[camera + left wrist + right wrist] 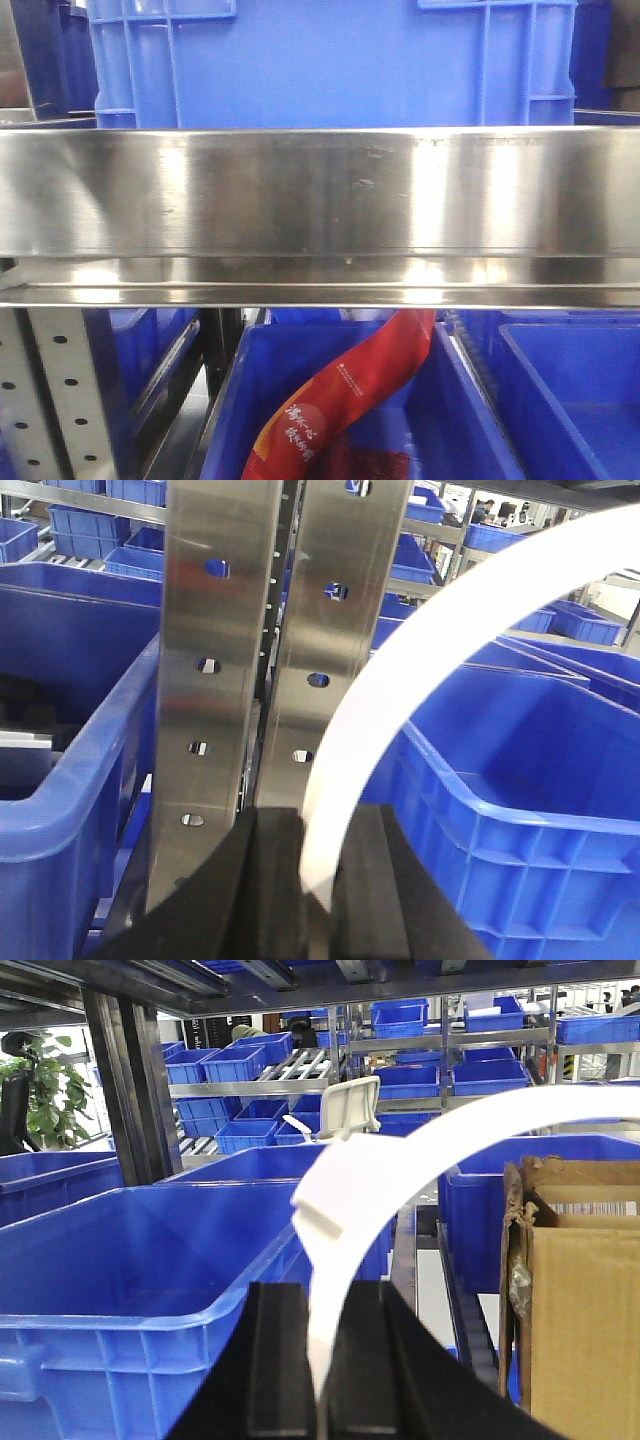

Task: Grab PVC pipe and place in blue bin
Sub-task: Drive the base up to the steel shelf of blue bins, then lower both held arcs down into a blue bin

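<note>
Both of my grippers are clamped on white pipe, as far as my wrist views show. The PVC pipe [450, 620] stands up out of my left gripper [320, 825], pinched between the black fingers [270, 880] with no gap on either side. From there it bends in a long arc up and away to the right. Under that arc, just right of the jaws, an open blue bin [540, 880] lies with its rim near the fingers, and a steel upright [210, 680] stands behind on the left.

My right gripper [322, 1300] is closed the same way on a white length with a raised joint. This length also curves up and off to the right, toward a cardboard box [580, 1310], while a blue bin opens on its left (same bin or another, I cannot tell).

I judge the left arm the nearer one for the drop, since its bin sits directly beneath the pipe's sweep. The front view shows a shelf beam [320, 190], blue bins and a red package, no pipe.
</note>
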Robot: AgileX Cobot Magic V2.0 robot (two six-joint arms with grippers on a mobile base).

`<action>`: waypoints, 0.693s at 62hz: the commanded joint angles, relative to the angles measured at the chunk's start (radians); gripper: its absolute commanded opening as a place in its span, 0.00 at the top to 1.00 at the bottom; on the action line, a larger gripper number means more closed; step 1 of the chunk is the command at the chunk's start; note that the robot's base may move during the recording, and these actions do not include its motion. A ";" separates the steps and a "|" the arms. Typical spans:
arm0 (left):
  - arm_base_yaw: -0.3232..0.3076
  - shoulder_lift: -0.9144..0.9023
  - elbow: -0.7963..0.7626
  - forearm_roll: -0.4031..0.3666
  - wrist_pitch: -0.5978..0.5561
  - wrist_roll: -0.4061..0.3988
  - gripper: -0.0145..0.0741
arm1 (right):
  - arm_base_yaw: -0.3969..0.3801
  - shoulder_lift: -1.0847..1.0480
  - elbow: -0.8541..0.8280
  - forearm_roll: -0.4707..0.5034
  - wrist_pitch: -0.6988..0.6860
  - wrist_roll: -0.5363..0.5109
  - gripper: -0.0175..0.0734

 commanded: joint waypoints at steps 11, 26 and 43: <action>0.005 -0.007 -0.001 0.002 -0.030 -0.007 0.96 | -0.003 -0.003 0.002 -0.007 -0.025 -0.010 0.99; 0.005 -0.007 -0.001 0.002 -0.030 -0.007 0.96 | -0.003 -0.003 0.002 -0.007 -0.025 -0.010 0.99; 0.005 -0.007 -0.001 0.002 -0.032 -0.007 0.96 | -0.003 -0.003 0.002 -0.007 -0.025 -0.010 0.99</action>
